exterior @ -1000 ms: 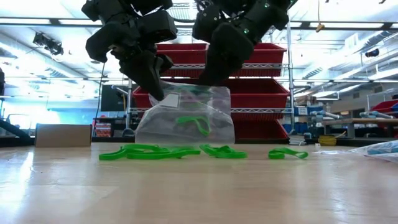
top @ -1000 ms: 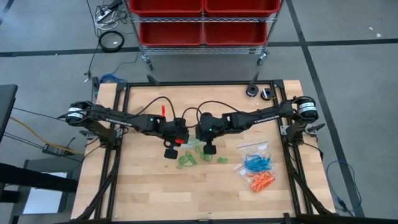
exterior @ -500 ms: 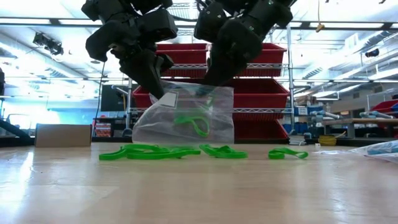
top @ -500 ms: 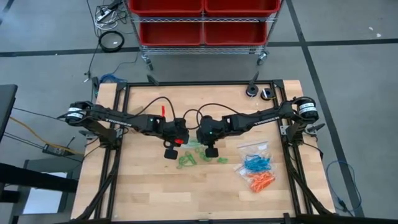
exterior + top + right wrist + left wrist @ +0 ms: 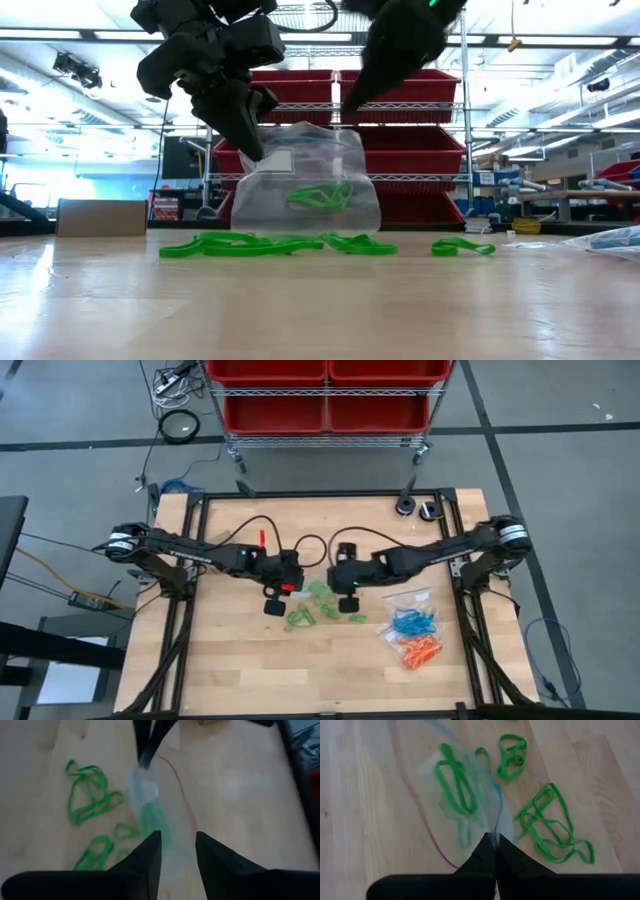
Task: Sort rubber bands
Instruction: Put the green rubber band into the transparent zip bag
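While my left gripper (image 5: 250,150) pinches the clear bag (image 5: 300,190) shut-fingered at its rim, my right gripper (image 5: 176,851) hangs unclenched, empty, at its three o'clock. Loose green rubber bands (image 5: 300,617) lie at six o'clock; I should keep the mouth lifted.

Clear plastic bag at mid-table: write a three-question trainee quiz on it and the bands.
1. True or false: the left end effector is shut on the clear plastic bag.
2. What colour are the loose rubber bands on the table?
3. The right end effector is: A) open, B) shut on the bag, C) out of view.

Key: 1 true; 2 green; 3 A.
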